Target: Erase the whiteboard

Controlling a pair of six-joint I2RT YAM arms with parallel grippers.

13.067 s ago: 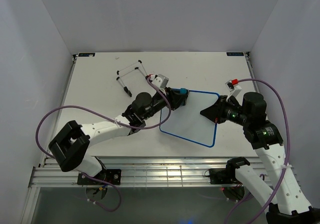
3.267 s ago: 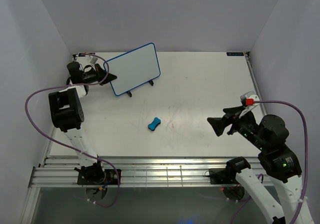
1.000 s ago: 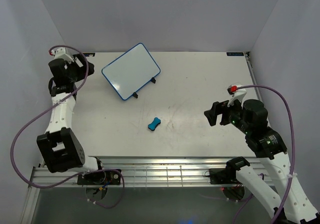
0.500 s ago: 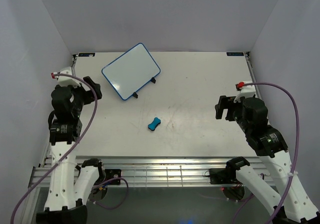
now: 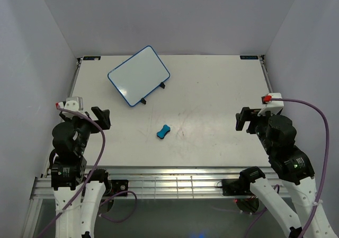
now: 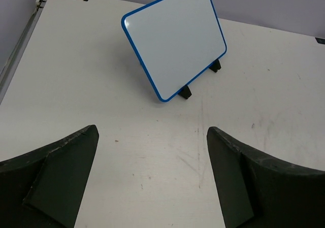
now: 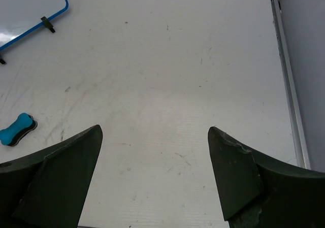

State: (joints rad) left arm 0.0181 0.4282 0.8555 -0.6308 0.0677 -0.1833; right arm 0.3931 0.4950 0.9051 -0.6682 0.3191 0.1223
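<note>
We are folding both arms back toward their bases at the near edge, so our left gripper is now hanging closer to us along the left side of the table than it was half a second ago. Our right gripper is likewise sitting nearer to us by the right rim. We are holding both pairs of fingers spread wide, gripping nothing, and each wrist camera is showing only bare, lightly scuffed tabletop through the gap. Farther out, the small blue eraser is lying flat near the middle of the table, between the two grippers and well apart from both. In the right wrist view it is showing at the lower left, just above that gripper's left finger. Farthest from us, the whiteboard is standing in the far-left part of the table, leaning back on a stand whose two black feet are resting on the surface. It is turned at a diagonal, its blue-framed face is showing plain white, and it is standing well ahead of our left gripper.
</note>
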